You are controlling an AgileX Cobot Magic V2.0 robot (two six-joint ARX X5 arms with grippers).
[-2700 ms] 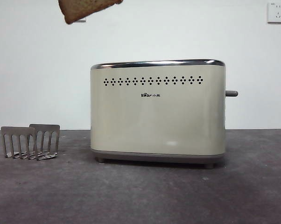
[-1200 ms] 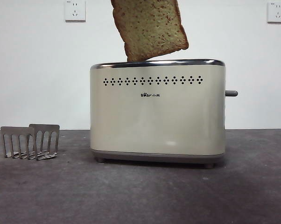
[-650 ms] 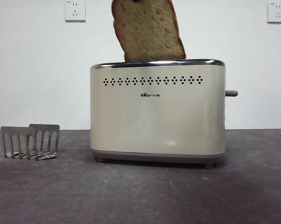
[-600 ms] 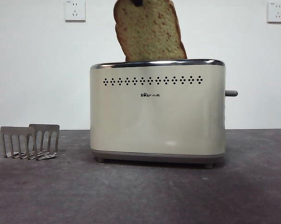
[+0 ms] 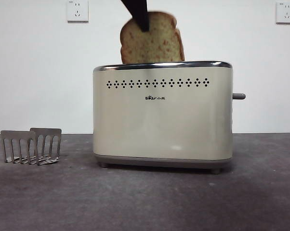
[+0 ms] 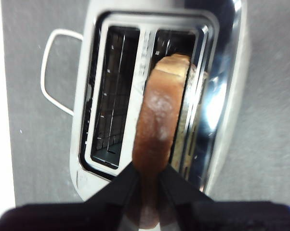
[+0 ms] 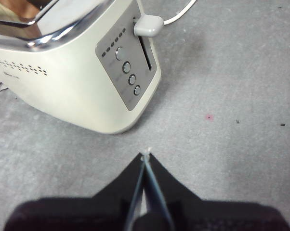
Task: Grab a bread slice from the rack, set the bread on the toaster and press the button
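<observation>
The slice of bread (image 5: 152, 41) stands upright with its lower part inside a slot of the cream toaster (image 5: 163, 113). My left gripper (image 5: 139, 17) comes from above and is shut on the bread's top crust; the left wrist view shows its jaws clamped on the bread (image 6: 157, 125) above the toaster's slot (image 6: 183, 96). The grey lever button (image 5: 239, 96) sticks out of the toaster's right end and also shows in the right wrist view (image 7: 147, 25). My right gripper (image 7: 146, 156) is shut and empty, above the table beside that end. The rack (image 5: 32, 146) stands empty at the left.
The toaster's end panel carries a column of round buttons (image 7: 127, 72). A white cord (image 6: 51, 72) loops on the table behind the toaster. Two white wall sockets (image 5: 77, 10) are on the back wall.
The bread has swung over from the upper left, turned upright and sunk lower into the toaster slot. The left gripper's jaw has come down into the front view.
</observation>
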